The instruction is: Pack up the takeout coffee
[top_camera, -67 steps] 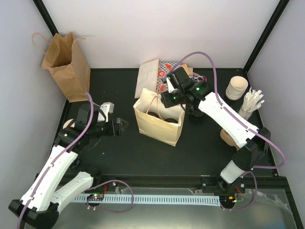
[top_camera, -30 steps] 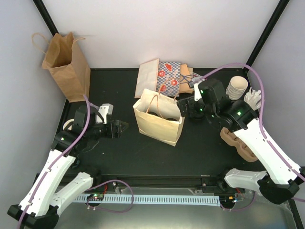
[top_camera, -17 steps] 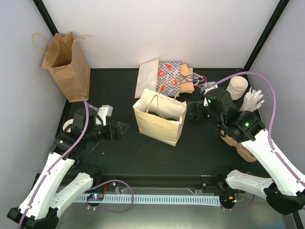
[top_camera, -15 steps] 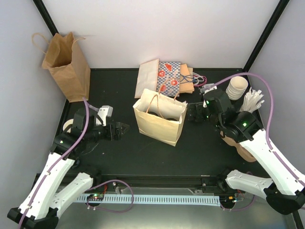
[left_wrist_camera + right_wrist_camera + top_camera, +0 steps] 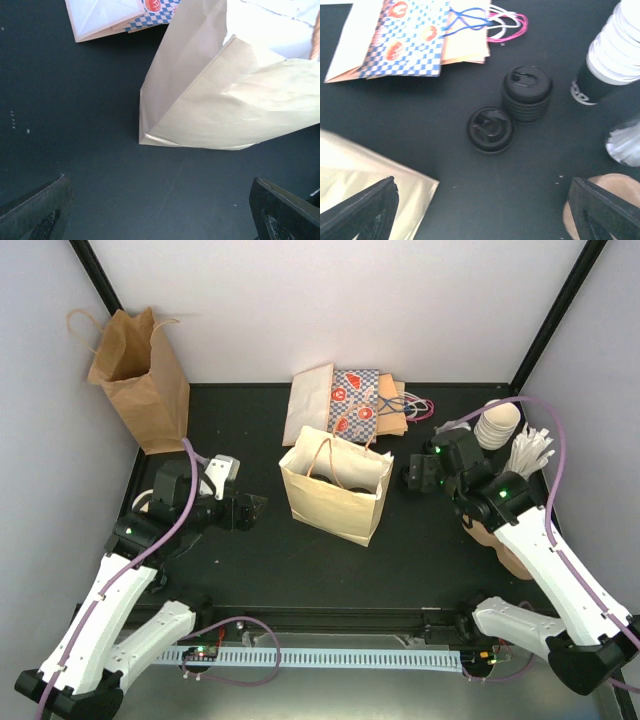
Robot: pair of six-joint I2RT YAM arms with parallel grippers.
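**Pincers.** The left pincer (image 5: 255,508) has its jaws wide apart and holds nothing. It hovers well above the bench (image 5: 250,560), just left of the cream bag (image 5: 335,502), which stands upright and open-mouthed at mid-bench. The right pincer (image 5: 412,475) is likewise spread and empty. It sits right of the bag, above the black lids (image 5: 490,129), a single lid with a short stack just beside it.

**Task item.** The takeout coffee is a nested stack of white cups (image 5: 497,423). It stands at the far right corner, near the white sticks (image 5: 528,455) and well apart from the bag. Dark round items can be seen inside the bag.

**Assessment.** The step in hand appears to be the right arm's approach for a pickup, with the bag standing ready.

**Next move.**
- The right arm needs to reach farther right to the stack.
- It should separate one cup without dragging its neighbours up, and close gently, since the thin wall will likely crush.
- It then carries the cup over the bag's mouth.
- The left pincer is well placed to steady the bag's side.
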